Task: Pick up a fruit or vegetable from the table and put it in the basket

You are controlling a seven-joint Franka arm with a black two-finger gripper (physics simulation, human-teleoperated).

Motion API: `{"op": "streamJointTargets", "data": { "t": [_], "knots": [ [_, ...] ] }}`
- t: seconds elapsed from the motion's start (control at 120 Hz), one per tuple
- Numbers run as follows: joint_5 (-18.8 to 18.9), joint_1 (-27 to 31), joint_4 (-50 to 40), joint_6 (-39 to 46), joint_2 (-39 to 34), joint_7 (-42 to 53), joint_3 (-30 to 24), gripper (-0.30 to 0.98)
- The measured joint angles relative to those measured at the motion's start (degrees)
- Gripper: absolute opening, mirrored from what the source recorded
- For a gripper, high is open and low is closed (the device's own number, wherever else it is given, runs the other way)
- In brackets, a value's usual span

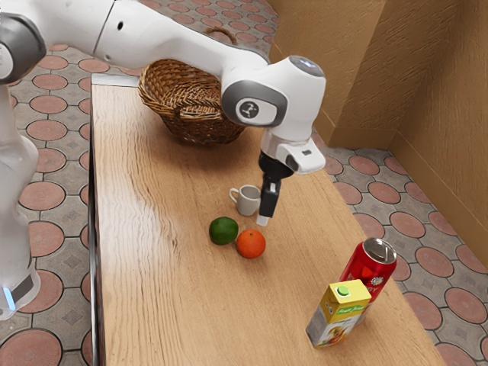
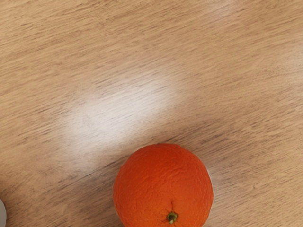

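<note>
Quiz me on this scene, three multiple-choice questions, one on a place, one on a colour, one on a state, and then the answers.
1. Where is the orange?
A) in the basket
B) on the floor
C) on the table

2. What colour is the can?
A) red
B) blue
C) white

3. How is the carton?
A) on its side
B) upright
C) crushed flat

1 C: it sits on wood beside the green fruit.
2 A: its side shows red.
3 B: its capped top faces up.
</note>
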Motion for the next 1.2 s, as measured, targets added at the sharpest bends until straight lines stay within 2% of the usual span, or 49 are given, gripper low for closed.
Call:
{"op": "streamJointTargets", "data": {
  "t": [0.825,1.2],
  "knots": [
    [-2.5,-0.72,-7.47,9.06,0.96,0.36,0.0,0.69],
    [-3.37,-0.8,-8.35,11.37,4.26,0.48,0.0,0.69]
  ]
}}
